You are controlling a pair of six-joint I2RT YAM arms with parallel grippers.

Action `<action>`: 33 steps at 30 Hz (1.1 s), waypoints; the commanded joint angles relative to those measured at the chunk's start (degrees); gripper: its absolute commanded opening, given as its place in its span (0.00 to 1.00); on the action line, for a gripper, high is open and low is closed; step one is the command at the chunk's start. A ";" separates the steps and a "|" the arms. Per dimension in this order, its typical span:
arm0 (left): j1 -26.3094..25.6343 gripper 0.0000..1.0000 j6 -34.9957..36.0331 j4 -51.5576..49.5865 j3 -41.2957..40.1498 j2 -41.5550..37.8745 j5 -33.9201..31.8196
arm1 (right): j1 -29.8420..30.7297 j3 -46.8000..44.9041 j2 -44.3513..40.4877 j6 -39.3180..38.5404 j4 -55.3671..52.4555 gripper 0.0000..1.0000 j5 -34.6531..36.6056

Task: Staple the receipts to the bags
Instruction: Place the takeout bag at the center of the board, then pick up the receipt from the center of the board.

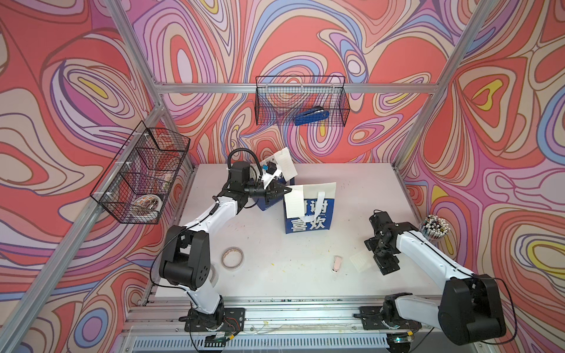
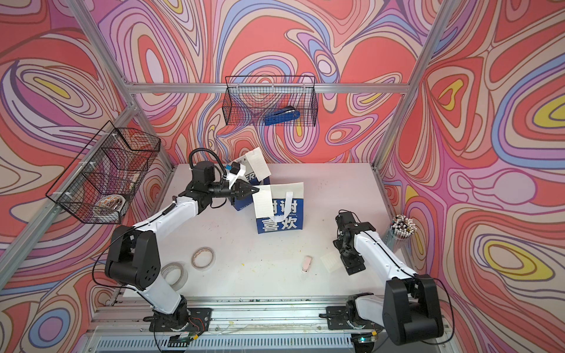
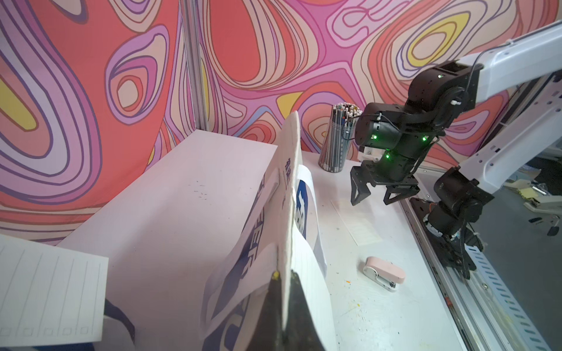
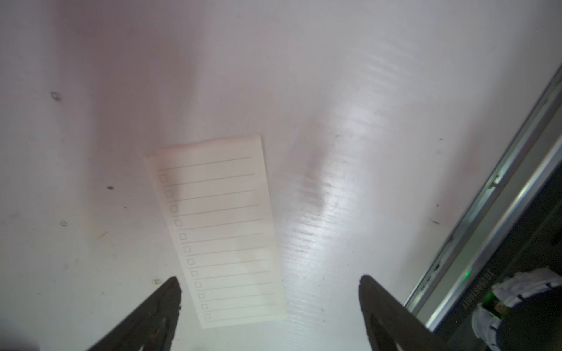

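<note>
Right wrist view: right gripper [image 4: 270, 279] points down, jaws wide apart, above a flat receipt [image 4: 219, 231]. Left gripper [image 1: 287, 191], arm stretched level, pinches a hanging receipt [image 1: 294, 203] against the bag [image 1: 308, 224] rim.

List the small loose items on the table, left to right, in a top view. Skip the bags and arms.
Beige ring-shaped roll of tape → small pink-and-white stapler → white lined paper receipt lying flat → clear cup of pens.
</note>
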 commanded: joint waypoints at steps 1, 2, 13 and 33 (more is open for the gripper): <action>0.09 0.00 13.06 -15.53 3.05 -1.33 -1.34 | -1.40 0.51 2.70 1.55 3.48 0.91 -3.76; 0.13 0.00 13.56 -16.37 3.35 -1.22 -1.55 | -1.78 0.81 4.08 1.39 3.33 0.91 -4.74; 0.13 0.60 14.01 -16.70 3.36 -2.72 -3.39 | -2.23 5.96 17.86 -0.66 3.87 0.98 -7.99; 0.70 1.00 17.12 -20.59 -0.92 -18.86 -16.58 | -2.19 -5.41 15.97 2.18 13.77 0.55 -1.99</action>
